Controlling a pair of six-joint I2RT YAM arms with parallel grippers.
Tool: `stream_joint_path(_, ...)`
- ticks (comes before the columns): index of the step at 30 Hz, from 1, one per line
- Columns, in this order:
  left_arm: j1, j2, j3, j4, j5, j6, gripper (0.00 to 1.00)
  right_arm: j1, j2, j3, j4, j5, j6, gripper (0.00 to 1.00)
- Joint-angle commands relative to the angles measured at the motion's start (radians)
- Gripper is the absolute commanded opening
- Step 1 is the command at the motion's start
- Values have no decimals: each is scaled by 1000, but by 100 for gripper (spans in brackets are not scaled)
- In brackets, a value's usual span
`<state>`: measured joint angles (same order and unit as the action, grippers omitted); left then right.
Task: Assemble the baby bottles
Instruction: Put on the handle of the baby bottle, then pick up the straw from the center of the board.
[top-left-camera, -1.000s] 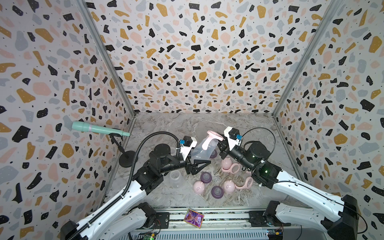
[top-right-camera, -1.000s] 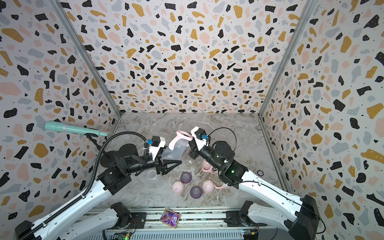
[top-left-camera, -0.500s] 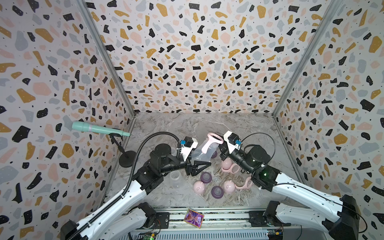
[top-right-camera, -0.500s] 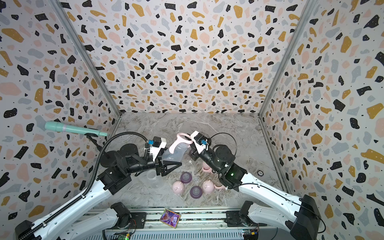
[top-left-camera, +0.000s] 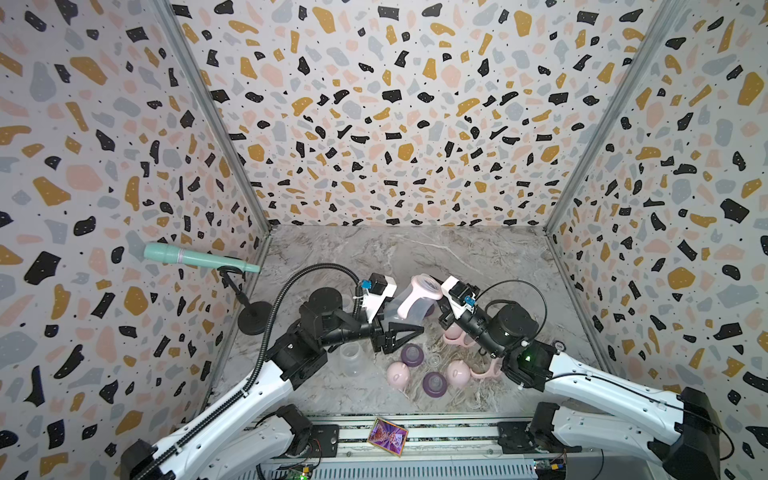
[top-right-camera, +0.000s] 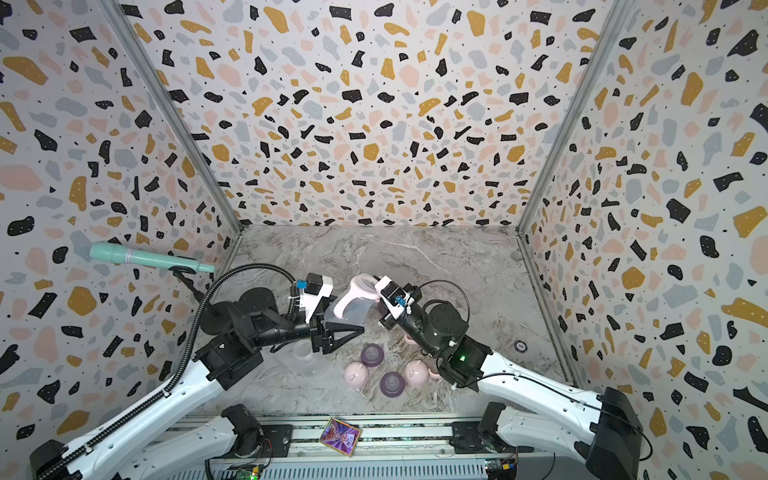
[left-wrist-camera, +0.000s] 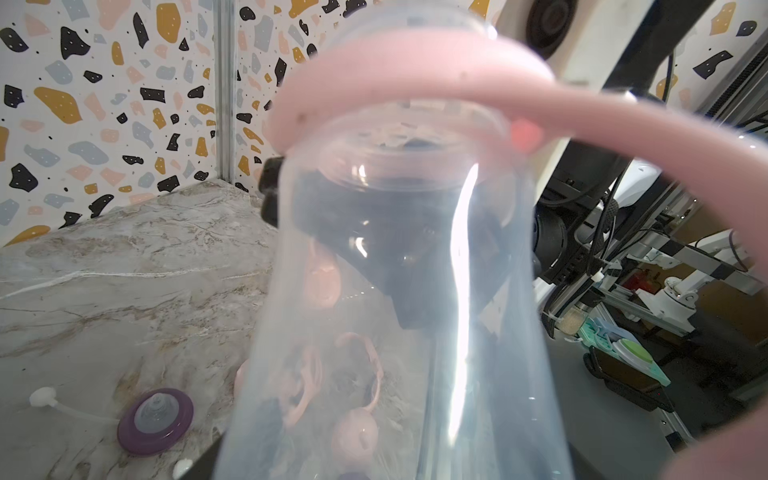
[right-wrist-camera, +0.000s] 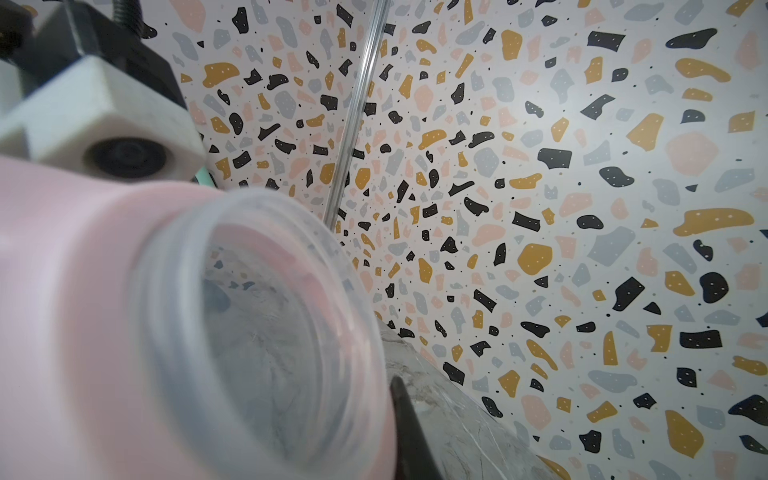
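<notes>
Left gripper (top-left-camera: 398, 329) holds a clear bottle (top-left-camera: 422, 306) off the table, its jaws spread wide around the body.
The bottle tilts above the marble table (top-left-camera: 395, 253), with a pink collar (top-left-camera: 424, 286) seated on its neck and its open mouth facing the right gripper (top-left-camera: 439, 312). That gripper's jaws are closed right at the collar, though whether they pinch it is hidden. On the table below are a second bottle (top-left-camera: 351, 358), three purple teat rings (top-left-camera: 412, 355), three pink dome caps (top-left-camera: 397, 372) and two loose collars (top-left-camera: 484, 371).
</notes>
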<state>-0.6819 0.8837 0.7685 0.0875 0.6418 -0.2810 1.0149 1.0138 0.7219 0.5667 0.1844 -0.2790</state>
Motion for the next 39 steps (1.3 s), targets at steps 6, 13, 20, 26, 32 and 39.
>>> stream_joint_path(6,8,-43,-9,288,-198,-83,0,92,45,3,-40,-42,9,1)
stream_joint_path(13,7,-71,-38,312,-303,-30,0,101,41,83,-207,-42,66,37)
stream_joint_path(20,7,-125,-122,280,-524,66,0,75,3,153,-450,-53,131,61)
stream_joint_path(26,7,-178,-157,217,-644,145,0,-208,34,152,-597,-381,313,69)
stream_joint_path(32,8,-270,-188,143,-669,169,0,-345,268,293,-801,-502,277,69)
stream_joint_path(39,7,-394,-214,31,-706,169,0,-286,444,347,-845,-548,251,64)
